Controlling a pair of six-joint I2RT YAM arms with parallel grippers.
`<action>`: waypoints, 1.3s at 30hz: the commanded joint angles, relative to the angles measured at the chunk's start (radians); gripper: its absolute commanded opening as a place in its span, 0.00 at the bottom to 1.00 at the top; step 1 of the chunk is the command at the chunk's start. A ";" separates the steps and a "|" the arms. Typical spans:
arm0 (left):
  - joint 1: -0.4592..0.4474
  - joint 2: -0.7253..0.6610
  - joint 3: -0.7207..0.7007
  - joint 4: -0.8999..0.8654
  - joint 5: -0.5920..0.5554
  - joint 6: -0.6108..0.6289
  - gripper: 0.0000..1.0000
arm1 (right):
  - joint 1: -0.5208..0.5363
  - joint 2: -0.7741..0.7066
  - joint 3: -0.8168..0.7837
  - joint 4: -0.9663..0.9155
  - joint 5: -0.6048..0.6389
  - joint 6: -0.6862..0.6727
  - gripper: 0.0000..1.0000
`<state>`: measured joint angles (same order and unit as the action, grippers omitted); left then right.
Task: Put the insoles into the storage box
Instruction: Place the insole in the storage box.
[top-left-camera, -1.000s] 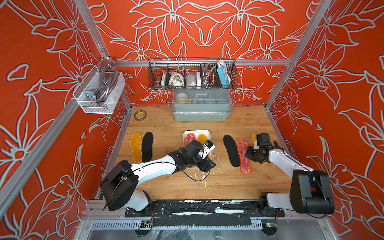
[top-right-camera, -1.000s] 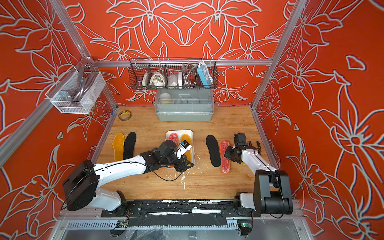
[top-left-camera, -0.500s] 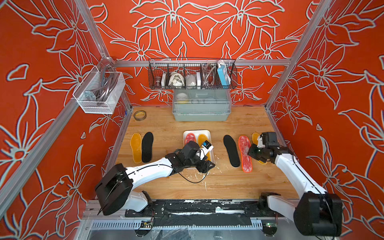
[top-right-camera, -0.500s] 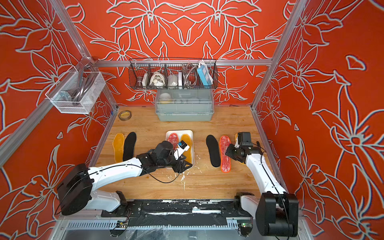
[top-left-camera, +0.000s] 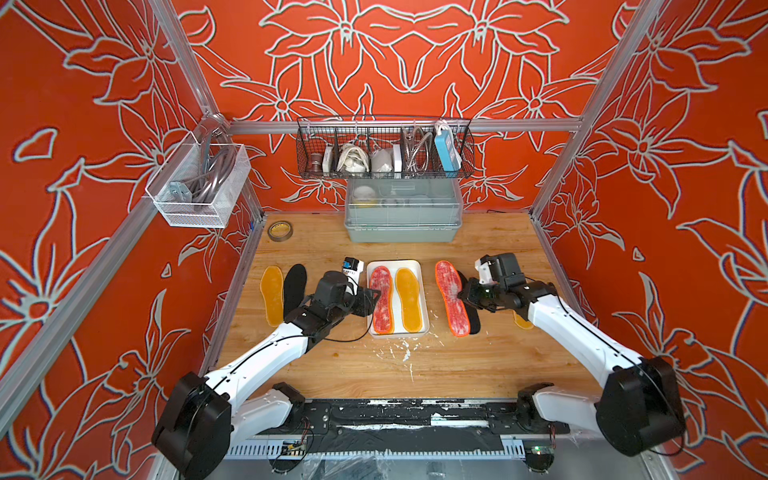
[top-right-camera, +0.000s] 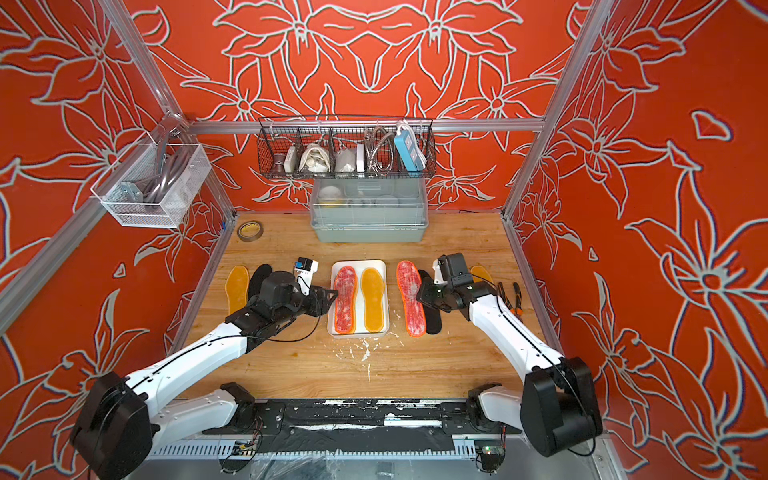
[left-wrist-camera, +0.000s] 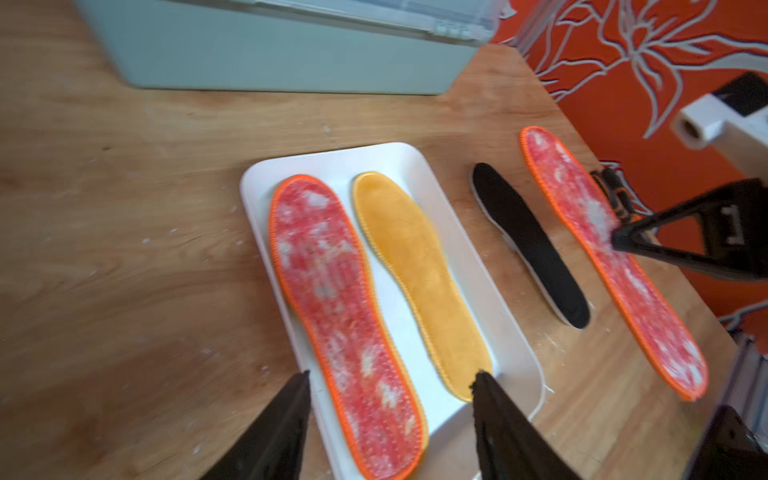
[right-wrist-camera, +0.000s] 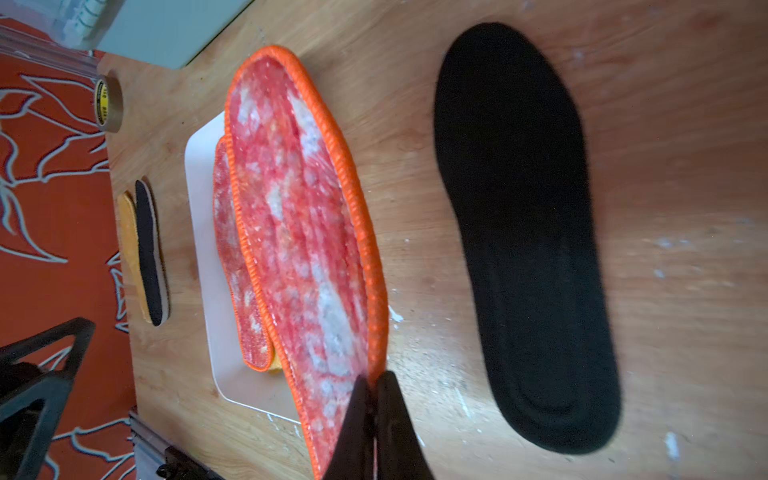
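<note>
While the right hand (right-wrist-camera: 372, 382) is clenched on a red-and-white insole (right-wrist-camera: 299, 232) raised just right of the storage box (top-left-camera: 395, 263), the left hand (left-wrist-camera: 391, 376) hangs released at the box's left rim. A mottled insole (top-left-camera: 382, 301) and a yellow insole (top-left-camera: 409, 301) lie inside.

Red walls (top-left-camera: 395, 62) with white flower outlines enclose a wooden tabletop (top-left-camera: 457, 365).

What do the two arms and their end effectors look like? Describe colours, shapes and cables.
The left arm and right arm have white shells, bulky black joint housings and a thin black cable along each. The left end effector and right end effector are black, with tapered, triangular cut-out fingers.
</note>
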<state>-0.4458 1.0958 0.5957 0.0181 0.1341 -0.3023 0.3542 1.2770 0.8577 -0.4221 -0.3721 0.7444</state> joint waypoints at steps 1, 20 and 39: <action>0.016 -0.035 -0.054 -0.009 0.011 -0.022 0.62 | 0.046 0.059 0.057 0.101 -0.004 0.078 0.00; 0.014 -0.149 -0.160 0.105 0.103 0.034 0.64 | 0.238 0.385 0.189 0.263 0.130 0.207 0.00; 0.015 -0.126 -0.154 0.102 0.094 0.020 0.64 | 0.292 0.513 0.216 0.275 0.216 0.217 0.00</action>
<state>-0.4320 0.9695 0.4435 0.1066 0.2298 -0.2783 0.6369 1.7760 1.0428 -0.1551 -0.1844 0.9535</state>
